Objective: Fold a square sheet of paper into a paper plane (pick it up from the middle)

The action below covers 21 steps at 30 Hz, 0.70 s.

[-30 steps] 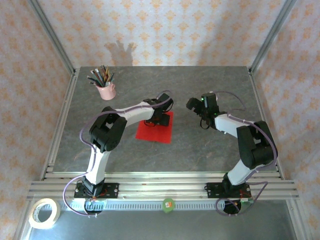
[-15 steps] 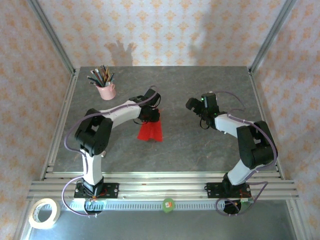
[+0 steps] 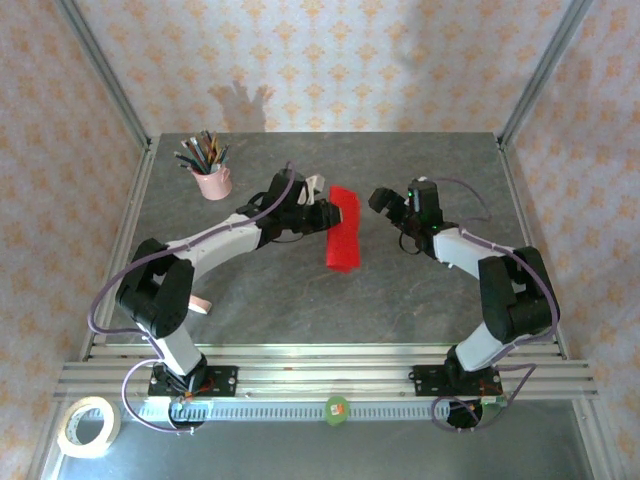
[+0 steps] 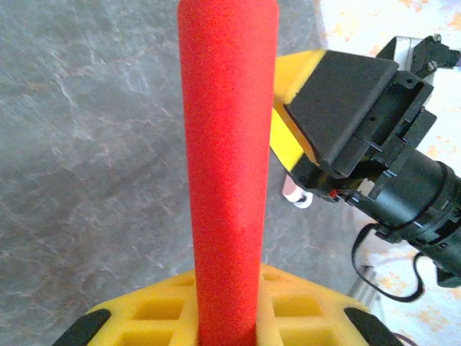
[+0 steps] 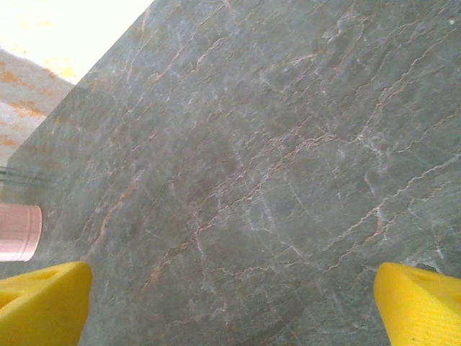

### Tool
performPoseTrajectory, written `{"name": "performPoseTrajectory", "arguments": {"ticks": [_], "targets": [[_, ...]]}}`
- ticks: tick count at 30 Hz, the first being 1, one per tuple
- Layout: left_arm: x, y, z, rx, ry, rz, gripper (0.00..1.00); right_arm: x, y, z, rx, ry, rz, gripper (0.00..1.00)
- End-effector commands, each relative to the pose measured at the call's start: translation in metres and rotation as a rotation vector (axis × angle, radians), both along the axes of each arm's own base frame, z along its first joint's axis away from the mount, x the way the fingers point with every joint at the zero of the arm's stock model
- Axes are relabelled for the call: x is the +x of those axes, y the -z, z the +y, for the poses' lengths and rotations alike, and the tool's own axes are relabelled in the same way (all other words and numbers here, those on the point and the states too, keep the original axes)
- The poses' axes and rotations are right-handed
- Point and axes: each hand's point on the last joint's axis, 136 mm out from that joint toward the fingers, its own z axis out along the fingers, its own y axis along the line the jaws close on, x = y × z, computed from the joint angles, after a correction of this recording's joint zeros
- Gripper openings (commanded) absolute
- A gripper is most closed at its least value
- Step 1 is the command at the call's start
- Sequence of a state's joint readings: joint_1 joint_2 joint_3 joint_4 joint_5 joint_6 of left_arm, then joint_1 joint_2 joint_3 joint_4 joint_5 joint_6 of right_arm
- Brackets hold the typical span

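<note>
- A roll of tape [image 3: 87, 425] lies at 7 o'clock in the top view, on the frame off the grey worktop [image 3: 400, 300], well apart from the job.
- A pink cup [image 3: 212, 182] of pencils stands at 10 o'clock on the worktop. It is upright and plays no part in this.
- The left arm reaches in from 7 o'clock toward the centre. The left gripper [image 3: 325, 213] is clamped on the red paper [image 3: 343, 230]. Its wrist view shows the strip rising straight out from between the yellow fingers [image 4: 166, 317].
- The red paper sits just toward 12 o'clock of the worktop's centre, and it looks to be carried clear of the surface. It reads as a narrow strip with a rounded back, so the sheet appears doubled over the pinch rather than sharply creased.
- The right gripper [image 3: 383, 200] hovers at 3 o'clock of the paper, near it but apart. Its jaws stand wide apart and hold nothing, with the yellow fingertips [image 5: 43, 303] at the two lower corners of its own view and bare worktop between them.
- Judging progress, the pick-up from the middle looks done. No pointed nose or wing fold is visible, so the real folding seems to lie ahead, probably with the right gripper taking part.
</note>
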<state>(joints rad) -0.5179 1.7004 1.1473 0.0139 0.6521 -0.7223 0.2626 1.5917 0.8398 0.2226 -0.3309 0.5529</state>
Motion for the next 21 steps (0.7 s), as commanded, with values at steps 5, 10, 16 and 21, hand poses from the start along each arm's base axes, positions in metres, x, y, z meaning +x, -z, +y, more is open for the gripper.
{"name": "performPoseTrajectory", "arguments": {"ticks": [5,10,16,21], "targets": [[0.005,0.036,0.019,-0.090,-0.028,0.095,0.21,0.000,-0.018,0.013,0.061,-0.072,-0.038,0.99],[0.003,0.075,0.041,-0.047,-0.059,0.154,0.21,-0.013,-0.004,0.031,0.124,-0.169,0.021,0.91],[0.002,0.112,0.063,0.055,-0.060,0.195,0.21,-0.035,0.011,0.054,0.221,-0.285,0.106,0.76],[0.001,0.133,0.071,0.155,-0.045,0.220,0.23,-0.055,0.029,0.079,0.215,-0.353,0.170,0.68]]}}
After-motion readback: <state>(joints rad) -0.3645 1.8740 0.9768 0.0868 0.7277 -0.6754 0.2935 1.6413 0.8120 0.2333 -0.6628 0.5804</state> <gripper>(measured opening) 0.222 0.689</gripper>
